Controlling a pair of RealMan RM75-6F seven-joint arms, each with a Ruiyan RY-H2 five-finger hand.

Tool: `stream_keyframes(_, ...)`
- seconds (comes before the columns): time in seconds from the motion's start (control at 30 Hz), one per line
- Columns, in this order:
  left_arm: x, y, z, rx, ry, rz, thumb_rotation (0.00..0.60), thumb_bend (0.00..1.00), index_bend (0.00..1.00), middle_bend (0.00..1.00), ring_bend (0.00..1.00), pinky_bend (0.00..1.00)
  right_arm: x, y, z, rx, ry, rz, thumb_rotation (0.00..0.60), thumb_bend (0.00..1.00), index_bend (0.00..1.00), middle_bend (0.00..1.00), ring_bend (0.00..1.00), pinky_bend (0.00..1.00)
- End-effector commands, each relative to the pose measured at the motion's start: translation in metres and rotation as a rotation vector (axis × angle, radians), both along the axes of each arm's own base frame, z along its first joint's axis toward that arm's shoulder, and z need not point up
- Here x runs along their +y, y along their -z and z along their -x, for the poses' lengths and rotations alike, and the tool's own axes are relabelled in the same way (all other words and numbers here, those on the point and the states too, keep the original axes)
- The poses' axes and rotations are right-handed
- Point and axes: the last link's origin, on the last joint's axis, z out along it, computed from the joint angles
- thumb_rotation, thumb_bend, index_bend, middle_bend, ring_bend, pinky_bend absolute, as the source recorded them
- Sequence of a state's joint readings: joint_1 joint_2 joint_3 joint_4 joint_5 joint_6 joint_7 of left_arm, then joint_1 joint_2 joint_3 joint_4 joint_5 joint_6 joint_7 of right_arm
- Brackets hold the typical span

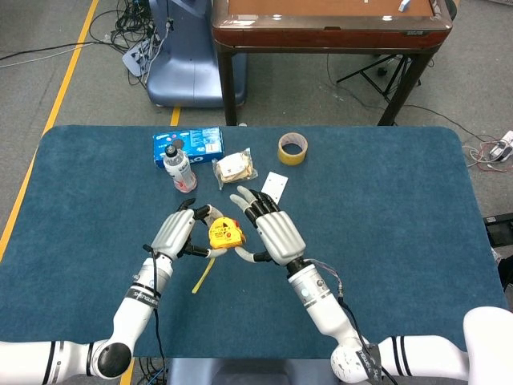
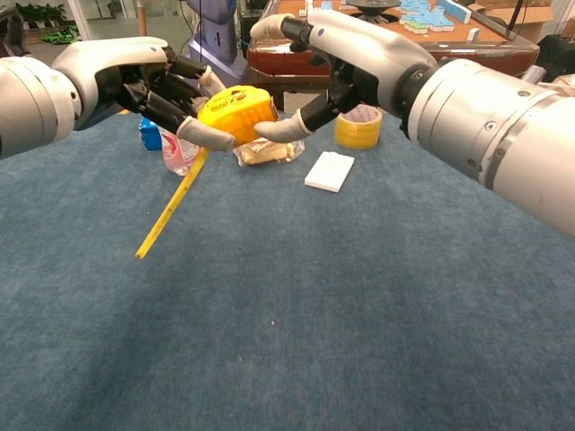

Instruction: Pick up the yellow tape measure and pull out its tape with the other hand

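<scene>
Blue worktop [image 1: 385, 208] under both arms. Right hand [image 1: 268, 228] just beside the yellow tape measure [image 1: 224, 233], fingers [image 2: 280, 128] apart, thumb tip at its case. Left hand [image 1: 178, 233] lifted off the cloth, fingers clamped on that case. Yellow tape [image 2: 168, 208] hanging loose below, slanting down. Masking-tape roll [image 1: 292, 148] well behind.

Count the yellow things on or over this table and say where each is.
2. The tape measure is held in the left hand above the cloth, its tape hanging down. The tape roll lies at the far edge. None looks hidden.
</scene>
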State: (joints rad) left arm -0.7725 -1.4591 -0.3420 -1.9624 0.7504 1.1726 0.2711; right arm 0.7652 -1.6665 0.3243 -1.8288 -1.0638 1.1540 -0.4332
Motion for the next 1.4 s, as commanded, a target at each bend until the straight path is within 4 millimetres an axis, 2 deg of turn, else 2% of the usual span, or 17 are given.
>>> stream_keyframes(0.03,0.000,0.000,0.000,0.001,-0.001,0.000,0.600,0.12,0.54,0.54,0.38,0.04,-0.001,0.001,0.000,0.000,0.002,0.002,0.600,0.32,0.02,0.00,0.00,0.00)
stream_keyframes(0.43,0.001,0.002,0.005,0.008,-0.011,0.005,0.600,0.12,0.54,0.54,0.38,0.04,-0.006,-0.001,0.001,-0.002,0.011,0.019,0.600,0.38,0.02,0.03,0.00,0.00)
stream_keyframes(0.7,0.002,0.001,0.006,0.011,-0.014,0.002,0.600,0.12,0.54,0.54,0.37,0.04,-0.007,-0.005,0.002,-0.001,0.012,0.042,0.600,0.48,0.03,0.09,0.00,0.00)
stream_keyframes(0.97,0.003,-0.001,0.011,0.019,-0.022,-0.004,0.600,0.12,0.54,0.54,0.38,0.04,-0.010,-0.012,0.004,0.009,0.018,0.071,0.600,0.56,0.11,0.14,0.03,0.00)
stream_keyframes(1.23,0.005,-0.002,0.015,0.019,-0.028,-0.006,0.600,0.12,0.54,0.54,0.38,0.04,-0.014,-0.017,0.005,0.017,0.027,0.092,0.600,0.56,0.25,0.18,0.04,0.00)
stream_keyframes(1.4,0.005,-0.003,0.015,0.018,-0.025,-0.005,0.600,0.12,0.54,0.54,0.38,0.04,-0.016,-0.019,0.005,0.028,0.030,0.107,0.600,0.56,0.32,0.23,0.09,0.00)
